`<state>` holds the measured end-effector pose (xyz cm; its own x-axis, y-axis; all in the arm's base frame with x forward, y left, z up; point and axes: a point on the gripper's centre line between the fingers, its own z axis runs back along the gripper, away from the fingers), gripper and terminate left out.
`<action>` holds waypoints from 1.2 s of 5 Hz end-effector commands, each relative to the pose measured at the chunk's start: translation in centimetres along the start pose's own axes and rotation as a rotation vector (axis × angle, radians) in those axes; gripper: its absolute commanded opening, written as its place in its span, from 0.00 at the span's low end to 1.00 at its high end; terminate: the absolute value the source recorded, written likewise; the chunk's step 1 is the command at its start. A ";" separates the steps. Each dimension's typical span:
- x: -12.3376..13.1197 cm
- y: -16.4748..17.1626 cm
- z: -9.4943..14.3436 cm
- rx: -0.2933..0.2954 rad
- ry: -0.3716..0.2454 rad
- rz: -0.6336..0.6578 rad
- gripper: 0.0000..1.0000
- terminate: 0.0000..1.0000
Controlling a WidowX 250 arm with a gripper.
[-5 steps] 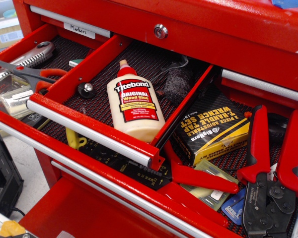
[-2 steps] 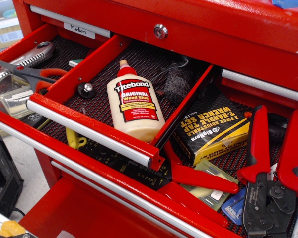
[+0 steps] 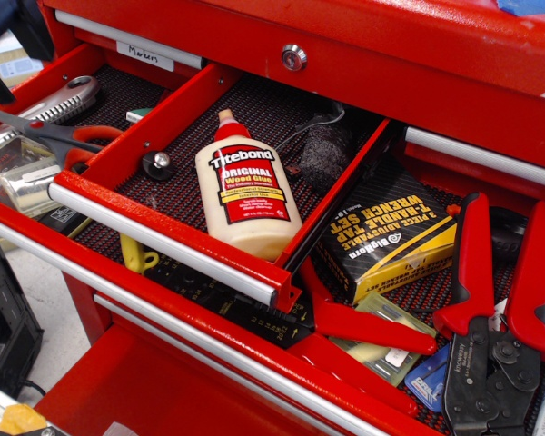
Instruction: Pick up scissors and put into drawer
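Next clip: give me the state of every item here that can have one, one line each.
scissors: closed, lying flat in the left compartment, not grasped
drawer: pulled open, glue bottle inside
glue bottle: capped, lying on its side
pliers: handles spread, lying in the wider drawer
lock: no key in it
tool: dark shape at the top left corner, open or shut cannot be told

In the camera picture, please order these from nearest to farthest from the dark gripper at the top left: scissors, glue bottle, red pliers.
From the gripper:
1. Scissors, left drawer, just below it.
2. Glue bottle, middle drawer.
3. Red pliers, far right, lower drawer.
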<state>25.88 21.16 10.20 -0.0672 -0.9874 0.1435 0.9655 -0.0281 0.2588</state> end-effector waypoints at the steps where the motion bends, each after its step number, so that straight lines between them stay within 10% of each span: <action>1: 1.3 -0.2 -1.1 0.049 -0.076 -0.113 1.00 0.00; 4: -0.2 -0.8 -4.1 -0.029 -0.162 0.076 1.00 0.00; 5: 0.3 -1.2 -5.1 -0.027 -0.171 0.156 0.00 0.00; 6: 1.2 -1.6 -4.2 -0.055 -0.161 0.219 0.00 0.00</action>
<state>24.97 20.17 4.73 0.1188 -0.9259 0.3586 0.9774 0.1726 0.1219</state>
